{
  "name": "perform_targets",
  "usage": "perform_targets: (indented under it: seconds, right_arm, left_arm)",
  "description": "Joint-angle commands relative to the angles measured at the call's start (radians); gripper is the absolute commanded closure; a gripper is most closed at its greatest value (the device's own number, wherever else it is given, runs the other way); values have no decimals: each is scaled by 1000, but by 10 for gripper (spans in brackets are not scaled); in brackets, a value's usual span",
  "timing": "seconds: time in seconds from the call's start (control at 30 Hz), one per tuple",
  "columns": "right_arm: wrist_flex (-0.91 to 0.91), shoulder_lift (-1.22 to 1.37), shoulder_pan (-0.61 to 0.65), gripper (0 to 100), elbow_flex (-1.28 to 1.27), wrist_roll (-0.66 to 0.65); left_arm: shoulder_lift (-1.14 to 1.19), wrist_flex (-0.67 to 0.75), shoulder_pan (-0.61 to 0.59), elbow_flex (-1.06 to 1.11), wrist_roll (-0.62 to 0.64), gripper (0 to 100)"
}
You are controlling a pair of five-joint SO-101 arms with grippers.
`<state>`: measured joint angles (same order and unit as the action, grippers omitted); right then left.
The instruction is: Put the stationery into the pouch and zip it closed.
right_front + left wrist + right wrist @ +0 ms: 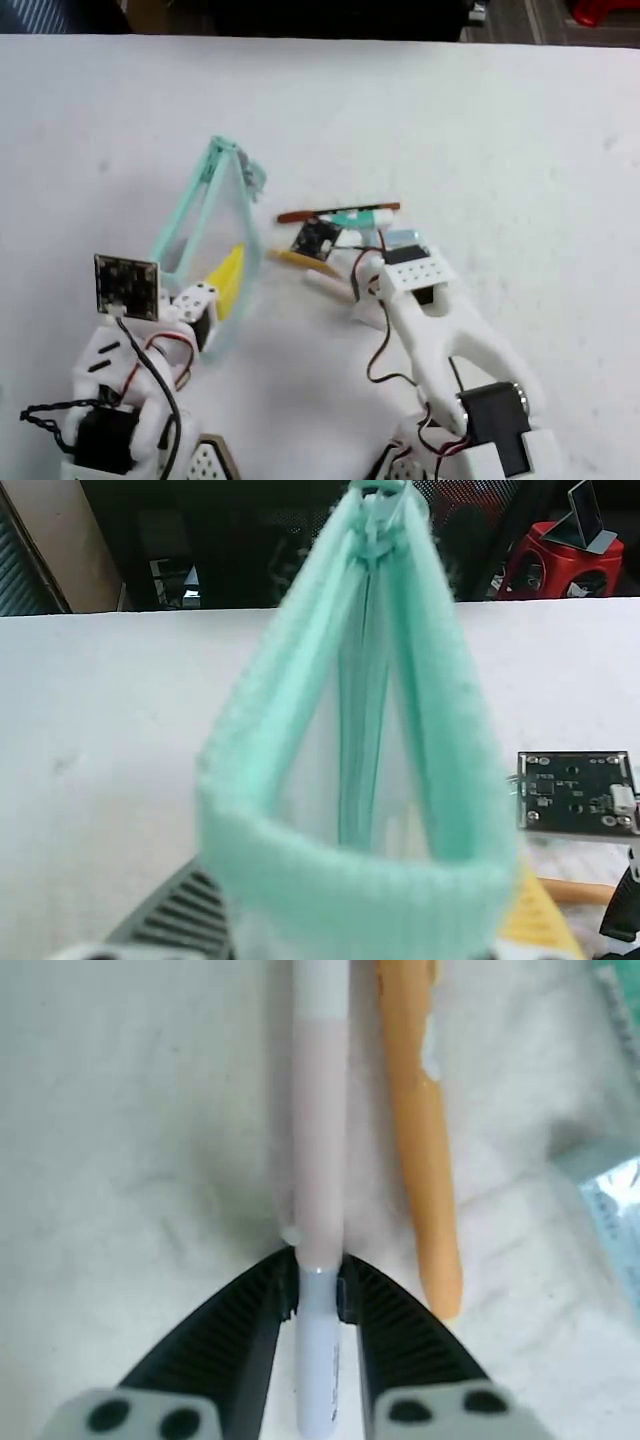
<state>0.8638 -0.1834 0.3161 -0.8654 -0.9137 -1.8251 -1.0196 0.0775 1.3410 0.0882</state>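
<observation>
Left gripper [203, 303] clamps the mint-trimmed clear fabric pouch [212, 225] open; right gripper [350, 290] pinches the pink-and-white pen [318, 1140].
From above, you hold the pouch's mouth wide for loading, the left gripper's yellow finger beside it. Left wrist: zipper [365, 630] undone, mouth gaping. Right wrist: jaws closed on that pen, the orange pen [420, 1180] just beside, both outside.

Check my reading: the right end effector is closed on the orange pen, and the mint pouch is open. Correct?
No: the right wrist view shows the right end effector closed on the pink pen, with the orange pen free beside it. The mint pouch is open.
</observation>
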Motion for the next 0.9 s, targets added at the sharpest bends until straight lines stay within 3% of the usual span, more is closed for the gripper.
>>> perform_targets:
  seconds: [0.0,0.17,0.4,0.5,0.77,0.87]
  right_arm:
    - [76,-108,-38,982,81,-5]
    - [255,-389,-97,982,233,18]
    - [348,-704,-134,982,442,241]
    - [335,-766,-124,982,535,393]
    - [85,-780,90,982,721,908]
    - [-5,-779,236,982,736,919]
  left_arm:
    - [-2,-44,7,-51,9,751]
    - [-2,-74,7,-74,9,749]
    - [-2,-78,12,-77,5,748]
    - [-2,-80,13,-77,5,748]
    - [-2,-87,58,-80,3,750]
    - [-2,-86,61,-80,3,750]
